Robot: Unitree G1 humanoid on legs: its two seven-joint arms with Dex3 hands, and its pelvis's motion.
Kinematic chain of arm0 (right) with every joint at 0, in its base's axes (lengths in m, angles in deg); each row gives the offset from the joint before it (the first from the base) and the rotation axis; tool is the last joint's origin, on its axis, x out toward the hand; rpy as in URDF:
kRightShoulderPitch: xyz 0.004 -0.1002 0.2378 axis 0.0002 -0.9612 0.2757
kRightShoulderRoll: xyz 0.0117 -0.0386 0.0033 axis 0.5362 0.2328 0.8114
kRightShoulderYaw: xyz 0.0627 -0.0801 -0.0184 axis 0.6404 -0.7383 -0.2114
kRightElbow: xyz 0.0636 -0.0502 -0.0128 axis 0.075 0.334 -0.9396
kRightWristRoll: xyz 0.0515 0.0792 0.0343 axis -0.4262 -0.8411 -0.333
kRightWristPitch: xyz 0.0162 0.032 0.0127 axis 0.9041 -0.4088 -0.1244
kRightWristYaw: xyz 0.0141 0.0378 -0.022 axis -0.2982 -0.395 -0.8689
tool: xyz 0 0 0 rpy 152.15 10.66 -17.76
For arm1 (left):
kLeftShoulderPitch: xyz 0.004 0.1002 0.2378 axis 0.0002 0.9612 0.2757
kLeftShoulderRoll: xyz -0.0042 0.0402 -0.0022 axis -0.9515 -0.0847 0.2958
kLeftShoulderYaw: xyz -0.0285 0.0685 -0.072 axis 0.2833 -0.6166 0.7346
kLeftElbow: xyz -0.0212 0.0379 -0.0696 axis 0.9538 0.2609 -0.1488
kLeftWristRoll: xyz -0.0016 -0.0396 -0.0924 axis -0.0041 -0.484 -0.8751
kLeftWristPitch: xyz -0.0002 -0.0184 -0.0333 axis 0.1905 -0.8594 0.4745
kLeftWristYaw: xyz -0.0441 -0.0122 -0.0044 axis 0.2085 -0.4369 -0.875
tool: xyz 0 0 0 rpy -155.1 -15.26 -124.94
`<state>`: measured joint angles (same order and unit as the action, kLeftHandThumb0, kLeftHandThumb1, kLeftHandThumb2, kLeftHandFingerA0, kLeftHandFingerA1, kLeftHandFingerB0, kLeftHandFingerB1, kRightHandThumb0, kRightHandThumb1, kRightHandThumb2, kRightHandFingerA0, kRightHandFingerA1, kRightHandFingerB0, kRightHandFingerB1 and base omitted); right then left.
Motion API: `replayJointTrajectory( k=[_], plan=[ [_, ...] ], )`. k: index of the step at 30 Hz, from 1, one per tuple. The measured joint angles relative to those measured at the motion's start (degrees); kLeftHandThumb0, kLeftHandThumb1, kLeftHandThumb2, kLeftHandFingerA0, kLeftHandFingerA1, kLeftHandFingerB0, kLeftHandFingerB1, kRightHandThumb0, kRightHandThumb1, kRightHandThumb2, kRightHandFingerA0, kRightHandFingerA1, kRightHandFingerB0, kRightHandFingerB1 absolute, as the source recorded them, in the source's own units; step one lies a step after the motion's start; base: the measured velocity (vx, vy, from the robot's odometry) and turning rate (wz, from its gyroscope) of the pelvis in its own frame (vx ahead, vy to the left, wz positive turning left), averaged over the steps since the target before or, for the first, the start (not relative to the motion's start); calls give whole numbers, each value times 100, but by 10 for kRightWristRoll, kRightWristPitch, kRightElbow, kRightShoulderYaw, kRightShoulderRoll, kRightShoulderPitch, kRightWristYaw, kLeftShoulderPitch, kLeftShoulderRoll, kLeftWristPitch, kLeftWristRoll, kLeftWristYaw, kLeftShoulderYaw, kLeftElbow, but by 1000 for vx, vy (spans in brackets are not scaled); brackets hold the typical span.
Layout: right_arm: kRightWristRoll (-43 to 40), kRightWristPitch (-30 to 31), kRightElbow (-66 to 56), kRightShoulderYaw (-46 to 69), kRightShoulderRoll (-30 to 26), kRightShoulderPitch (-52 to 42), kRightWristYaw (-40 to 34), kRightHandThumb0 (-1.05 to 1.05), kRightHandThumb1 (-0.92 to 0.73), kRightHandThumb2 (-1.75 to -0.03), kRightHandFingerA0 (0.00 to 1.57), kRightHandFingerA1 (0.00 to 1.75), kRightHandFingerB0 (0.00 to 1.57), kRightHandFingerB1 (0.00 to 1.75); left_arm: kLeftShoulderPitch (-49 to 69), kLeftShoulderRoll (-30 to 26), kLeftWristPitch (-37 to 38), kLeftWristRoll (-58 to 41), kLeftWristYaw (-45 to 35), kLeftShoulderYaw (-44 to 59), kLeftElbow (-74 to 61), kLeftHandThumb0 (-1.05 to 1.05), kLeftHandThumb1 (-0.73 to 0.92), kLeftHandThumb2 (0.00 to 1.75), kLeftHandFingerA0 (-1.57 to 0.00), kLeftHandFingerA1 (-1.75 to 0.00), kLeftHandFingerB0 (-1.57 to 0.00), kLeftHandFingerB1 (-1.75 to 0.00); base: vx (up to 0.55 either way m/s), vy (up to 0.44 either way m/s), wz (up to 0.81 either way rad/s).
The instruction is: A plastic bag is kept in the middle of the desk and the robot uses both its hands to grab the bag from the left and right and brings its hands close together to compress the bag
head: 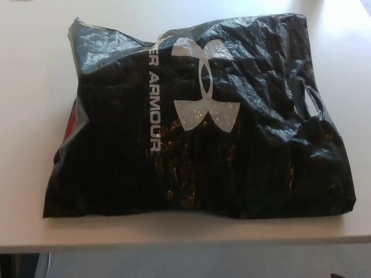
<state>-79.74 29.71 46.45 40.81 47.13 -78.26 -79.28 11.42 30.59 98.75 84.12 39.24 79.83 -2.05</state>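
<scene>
Head view, single frame. Neither robot hand shows anywhere in the picture, left or right, so I cannot tell whether the fingers are spread or pressed together. No arm or forearm visible either.

Object: a large, crinkled black plastic bag [232, 127] with a pale grey printed logo [203, 84] and lettering, lying flat and filled out. It sits in the middle of the pale, off-white surface [35, 87] and covers most of it in this view; its lower edge lies near the surface's front edge but does not overhang. A cut-out carry handle [313, 103] shows on the picture-right side. On the picture-left edge a small patch of red [71, 123] peeks out at the bag's side; whether it is contents or a lining, I cannot tell.

Handling judgement: thin film, glossy and wrinkled, so likely slippery under smooth fingers and apt to slide on the surface if pushed from one side only. The bag bulges softly and looks stuffed with something yielding; it should give under pressure rather than resist. Probably light. The film could tear at the handle cut-out, so avoid hooking there.

Where to take hold: the mid-height of the left and right flanks, palms flat against the bulging sides, pushing inward evenly from both at once so the bag buckles upward in the middle instead of skating sideways.

Status: compression not yet begun; bag untouched.
</scene>
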Motion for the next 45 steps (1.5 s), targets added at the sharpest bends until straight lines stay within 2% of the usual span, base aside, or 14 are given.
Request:
replayJointTrajectory(
  k=[7,11,12,13,15,23,24,31,32,34,35,43,44,45],
  plan=[
    [-2,-65,-62,6,0,-17,0,-70,-91,-67,24,35,23,31,35,4,64,-17,-6,7,-75,-60,60,95,-53,-58,-35,-50,0,0,0],
    [-5,-99,-82,9,0,-26,0,-75,-85,-66,22,35,19,31,51,5,97,-26,-10,12,-104,-61,81,64,-57,-44,-40,-36,0,0,0],
    [-5,-107,-87,10,0,-29,0,-37,-51,-109,0,49,0,48,55,5,106,-29,-11,13,-109,-63,85,65,-57,-42,-41,-35,0,0,0],
    [-5,-115,-91,11,0,-32,0,-75,-66,-105,8,47,1,36,57,5,115,-32,-12,14,-112,-68,68,104,-44,-55,-34,-50,0,0,0],
    [-5,-128,-98,12,0,-40,0,-73,-65,-106,1,38,2,28,60,6,130,-35,-13,18,-112,-70,85,66,-50,-38,-45,-36,0,0,0],
    [-8,-179,-154,20,2,-85,0,-81,-60,-89,0,6,0,4,83,15,197,-63,-20,29,-125,-70,89,67,-36,-38,-32,-33,0,0,0],
    [-9,-187,-166,21,2,-89,0,-87,-64,-102,0,12,0,10,88,16,206,-66,-20,31,-134,-67,72,111,-36,-57,-17,-45,0,0,0],
    [-10,-227,-252,40,17,-89,-5,-97,-68,-105,0,7,0,4,65,25,258,-85,-16,80,-204,-69,92,71,-28,-40,-26,-31,0,0,0],
    [-9,-231,-273,53,22,-82,-8,-86,-75,-62,0,2,0,0,49,21,264,-89,-14,99,-221,-73,92,73,-23,-42,-21,-30,0,0,0],
    [-7,-234,-310,76,25,-63,-15,-98,-61,-97,0,3,0,0,12,8,274,-96,-10,137,-247,-79,92,73,-19,-40,-18,-28,0,0,0],
    [-5,-235,-329,88,26,-50,-19,-92,-54,-88,0,1,0,0,-12,-2,279,-99,-6,160,-257,-91,82,119,-2,-41,-11,-34,0,0,0],
    [17,-185,-404,166,7,103,-41,-91,-68,-61,0,0,0,0,-210,-146,267,-97,8,294,-259,-96,75,120,-3,-28,-16,-26,0,0,0],
    [19,-175,-404,170,3,123,-42,-87,-64,-73,0,0,0,0,-228,-156,261,-95,9,298,-256,-105,81,87,-6,-32,-10,-23,0,0,0],
    [21,-168,-404,172,1,134,-42,-96,-71,-62,0,0,0,0,-239,-161,258,-93,9,300,-254,-94,76,120,-4,-25,-6,-21,0,0,0]
  ],
)
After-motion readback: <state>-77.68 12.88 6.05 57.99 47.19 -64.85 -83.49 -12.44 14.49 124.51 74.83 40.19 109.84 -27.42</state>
